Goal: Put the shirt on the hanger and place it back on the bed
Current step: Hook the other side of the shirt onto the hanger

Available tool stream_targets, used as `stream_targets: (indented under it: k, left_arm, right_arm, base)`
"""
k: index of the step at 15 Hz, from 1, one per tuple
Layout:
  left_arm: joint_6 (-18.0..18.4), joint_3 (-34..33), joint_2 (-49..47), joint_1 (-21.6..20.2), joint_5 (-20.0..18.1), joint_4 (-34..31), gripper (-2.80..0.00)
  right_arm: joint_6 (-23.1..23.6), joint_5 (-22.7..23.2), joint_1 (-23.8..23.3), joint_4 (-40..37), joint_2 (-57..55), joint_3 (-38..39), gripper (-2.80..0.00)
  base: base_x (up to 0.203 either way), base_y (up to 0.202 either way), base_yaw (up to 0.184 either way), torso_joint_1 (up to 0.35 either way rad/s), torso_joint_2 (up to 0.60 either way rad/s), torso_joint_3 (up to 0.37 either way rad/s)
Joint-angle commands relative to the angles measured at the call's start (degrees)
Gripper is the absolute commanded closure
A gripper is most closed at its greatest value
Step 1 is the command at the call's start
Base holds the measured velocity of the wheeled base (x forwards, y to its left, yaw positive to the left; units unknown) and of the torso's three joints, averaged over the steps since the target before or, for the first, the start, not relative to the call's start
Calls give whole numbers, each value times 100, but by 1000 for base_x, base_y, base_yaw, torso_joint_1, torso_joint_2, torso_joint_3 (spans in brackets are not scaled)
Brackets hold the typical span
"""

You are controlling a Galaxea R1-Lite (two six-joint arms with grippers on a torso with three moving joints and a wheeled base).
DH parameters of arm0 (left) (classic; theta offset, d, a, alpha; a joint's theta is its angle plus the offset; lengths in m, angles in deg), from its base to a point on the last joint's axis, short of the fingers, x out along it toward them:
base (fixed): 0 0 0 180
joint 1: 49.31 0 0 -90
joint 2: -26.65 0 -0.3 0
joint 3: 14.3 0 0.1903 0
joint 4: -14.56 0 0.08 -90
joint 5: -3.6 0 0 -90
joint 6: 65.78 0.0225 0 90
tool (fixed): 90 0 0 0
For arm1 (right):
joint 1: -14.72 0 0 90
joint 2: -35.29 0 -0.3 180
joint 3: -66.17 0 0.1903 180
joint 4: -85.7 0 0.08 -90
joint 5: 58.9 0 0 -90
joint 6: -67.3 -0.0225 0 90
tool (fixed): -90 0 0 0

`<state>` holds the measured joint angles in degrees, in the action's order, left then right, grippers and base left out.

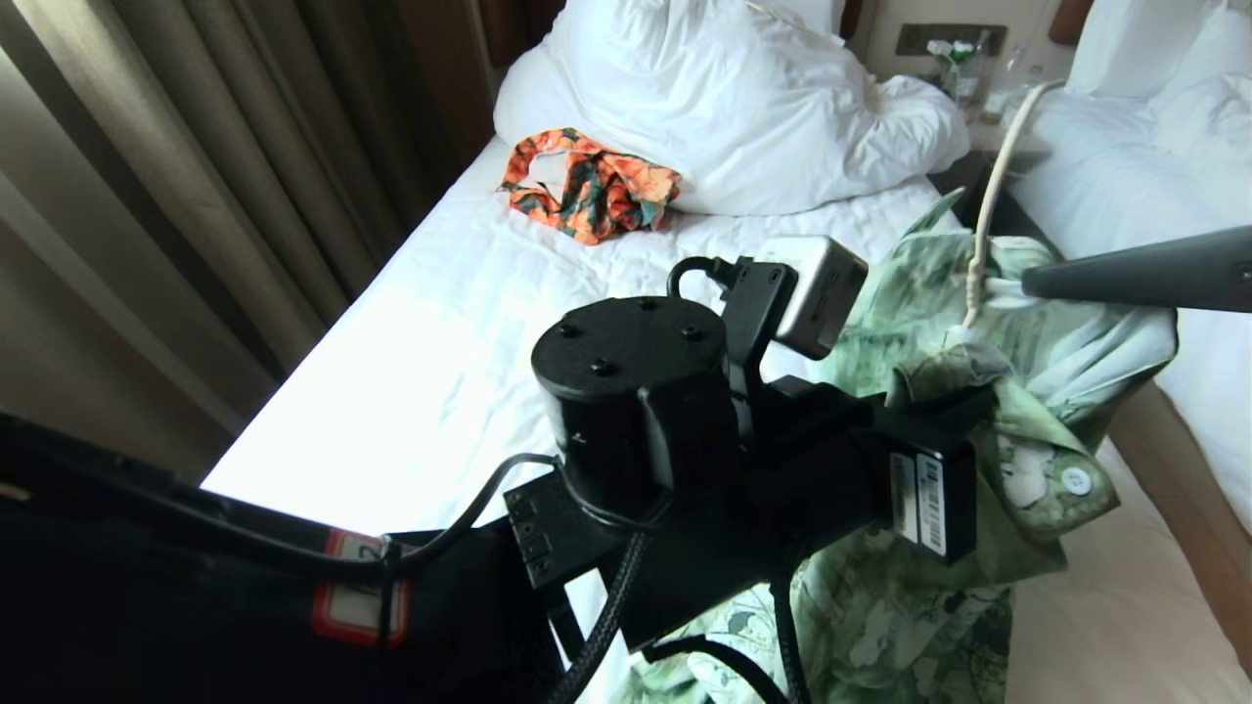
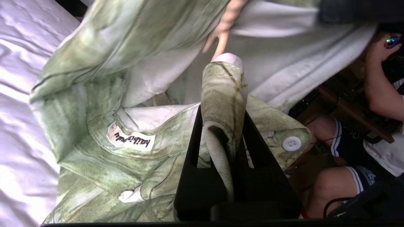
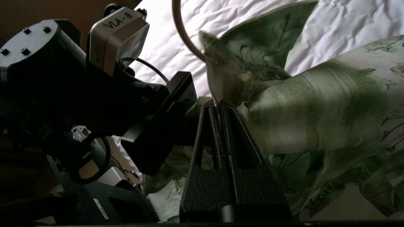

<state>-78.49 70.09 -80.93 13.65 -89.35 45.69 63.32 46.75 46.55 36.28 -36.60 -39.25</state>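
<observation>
Left hand pinches shirt collar; hanger hook upward.

You have one mottled green short-sleeved button shirt with white flowers, bunched, carrying one white button you can count in the head view and one white sewn-in neck label. One thin cream wire hanger rises out of it. One crumpled orange-and-dark-green patterned garment lies on one bed with a wrinkled white sheet, with a second white bed beside it. Two black grippers, the left and the right. One person's arm and two bare knees show in the left wrist view
</observation>
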Motion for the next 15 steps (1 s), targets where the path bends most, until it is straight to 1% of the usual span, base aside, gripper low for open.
stream_targets:
  k: [1, 5, 6, 8, 11, 13, 15]
  left_arm:
    - [-6, 239, -137, -73, -30, 27, 0]
    - [5, 340, -79, -54, -22, 26, 0]
    - [19, 340, -40, -41, -21, 35, 0]
    - [106, 340, 25, -38, -4, 35, 0]
    - [110, 314, 143, -38, 5, 35, 0]
    - [110, 305, 215, -29, 14, 35, 0]
    - [110, 305, 278, -6, 14, 27, 0]
  right_arm:
    - [3, -8, -18, -161, 220, 5, 0]
    - [3, -10, -98, -163, 281, -17, 0]
    - [3, -10, -98, -165, 281, -51, -280]
    - [1, -26, -98, -271, 287, -174, -280]
    - [-5, -33, -98, -960, 293, -717, -280]
    - [-6, -60, -104, -1202, 278, -1057, -280]
    - [-6, -286, -108, -1288, 208, -1405, -280]
  base:
    - [0, 0, 0, 0, 0, 0]
    - [0, 0, 0, 0, 0, 0]
    - [0, 0, 0, 0, 0, 0]
    - [0, 0, 0, 0, 0, 0]
    - [0, 0, 0, 0, 0, 0]
    - [0, 0, 0, 0, 0, 0]
    - [0, 0, 0, 0, 0, 0]
